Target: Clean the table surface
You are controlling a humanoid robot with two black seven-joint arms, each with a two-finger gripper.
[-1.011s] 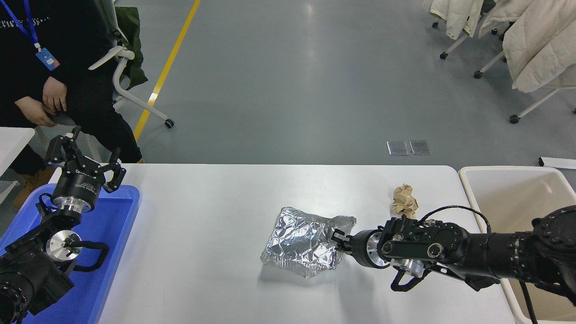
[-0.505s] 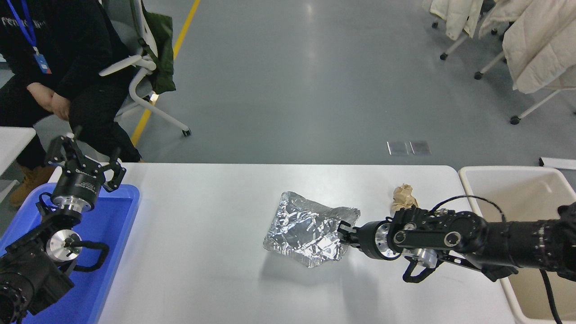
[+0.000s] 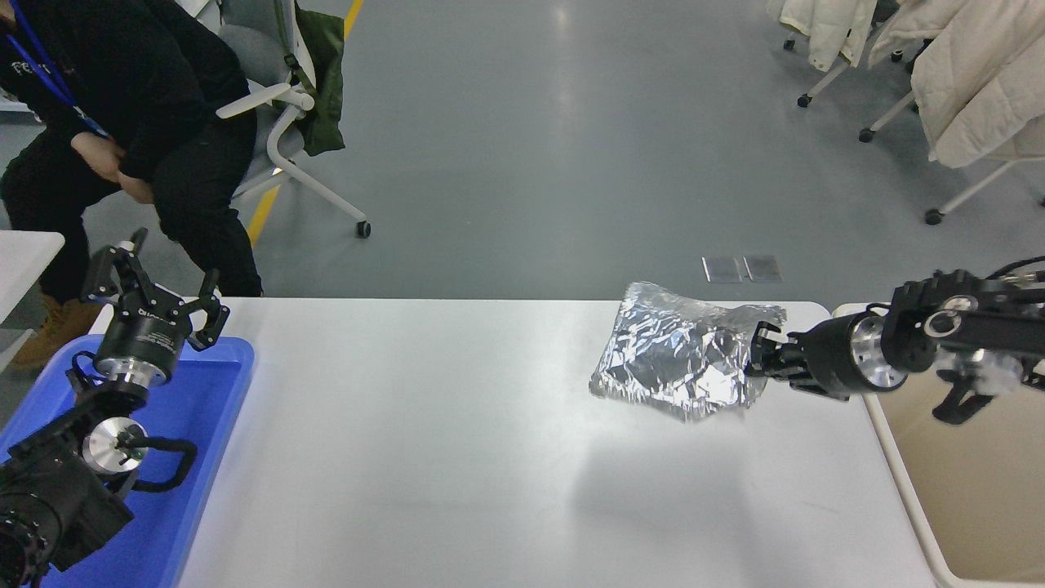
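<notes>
From the head view, the right claw (image 3: 758, 355) is clamped on the right edge of a crumpled silver foil bag (image 3: 682, 349), holding it up above the table (image 3: 424, 441), whose white top spreads below and to the left of the claw; the bag's shadow falls on it. Just right of the claw sits a cream-white bin (image 3: 906, 490). Well to the left, the parked left claw (image 3: 155, 287) stands spread wide over a blue tray (image 3: 204, 425). A seated person (image 3: 122, 106) is beyond.
</notes>
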